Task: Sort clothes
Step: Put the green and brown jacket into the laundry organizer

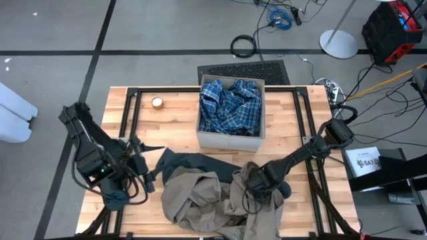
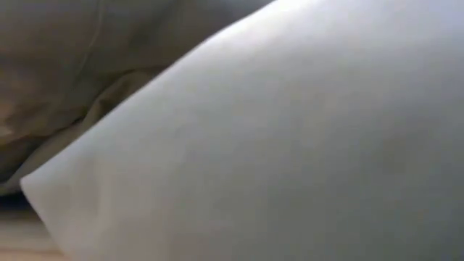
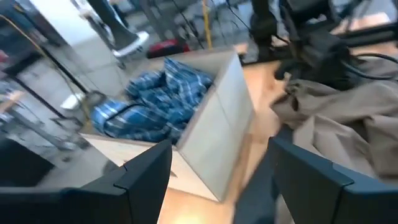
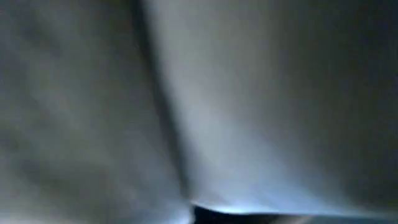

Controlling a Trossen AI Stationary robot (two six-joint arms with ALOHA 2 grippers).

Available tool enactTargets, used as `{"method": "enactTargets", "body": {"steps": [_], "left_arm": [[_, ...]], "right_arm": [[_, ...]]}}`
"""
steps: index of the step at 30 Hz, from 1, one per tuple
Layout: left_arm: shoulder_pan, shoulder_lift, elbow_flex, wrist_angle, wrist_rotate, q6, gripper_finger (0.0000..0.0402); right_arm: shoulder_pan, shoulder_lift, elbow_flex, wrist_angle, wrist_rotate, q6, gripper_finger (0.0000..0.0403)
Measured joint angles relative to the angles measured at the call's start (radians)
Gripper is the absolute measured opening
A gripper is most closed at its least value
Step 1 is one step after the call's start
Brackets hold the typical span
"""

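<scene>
Pale cloth (image 2: 290,145) fills the low view, pressed close to the lens. Khaki tan garment (image 1: 207,200) lies heaped on the table's (image 1: 173,120) near edge, overlapping a dark grey-green garment (image 1: 193,162) spread just behind it. Right gripper (image 1: 255,190) is down in the tan heap; whether its fingers are apart or together, I cannot tell, cloth hides them. Left gripper (image 1: 150,172) hovers beside the dark garment's left edge, fingers (image 3: 146,168) apart, holding nothing. Blue-and-white plaid garment (image 1: 230,107) sits inside the beige fabric box (image 1: 230,141). Small roll of tape (image 1: 157,102) left of the box.
</scene>
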Motion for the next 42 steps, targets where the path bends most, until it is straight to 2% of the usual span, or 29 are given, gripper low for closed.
{"method": "enactTargets", "body": {"steps": [3, 5, 10, 13, 18, 22, 28, 37, 39, 42], "left_arm": [[-0.005, 0.017, 0.0, -0.009, -0.078, 0.001, 0.0276], [-0.009, 0.026, 0.0, -0.009, -0.133, 0.001, 0.0276], [-0.01, 0.049, 0.0, -0.008, -0.211, -0.001, 0.0276], [-0.009, 0.062, 0.0, -0.008, -0.225, -0.013, 0.0276], [-0.013, 0.087, 0.0, -0.012, -0.231, -0.036, 0.0276], [-0.017, 0.091, 0.0, -0.012, -0.228, -0.027, 0.0276], [-0.029, 0.089, 0.0, -0.016, -0.228, -0.026, 0.0276], [-0.03, 0.089, 0.0, -0.025, -0.229, -0.027, 0.0276], [-0.03, 0.089, 0.0, -0.026, -0.229, -0.027, 0.0276], [-0.03, 0.088, 0.0, -0.026, -0.23, -0.027, 0.0276]], "right_arm": [[0.027, -0.001, 0.0, 0.049, 0.007, -0.001, 0.0059], [0.036, -0.004, 0.005, 0.067, 0.013, -0.001, 0.0021], [0.053, 0.004, 0.126, -0.047, 0.098, -0.023, 0.0015], [0.057, -0.015, 0.274, -0.158, 0.199, -0.074, 0.0007], [0.074, -0.016, 0.555, -0.249, 0.333, -0.185, 0.0007], [0.108, -0.018, 0.785, -0.322, 0.487, -0.279, 0.0007], [0.18, -0.019, 1.075, -0.423, 0.782, -0.374, 0.0007], [0.243, -0.023, 1.355, -0.379, 1.205, -0.544, 0.0007], [0.243, -0.033, 1.368, -0.298, 1.296, -0.618, 0.0007], [0.236, -0.07, 1.363, -0.101, 1.384, -0.816, 0.0007]]}}
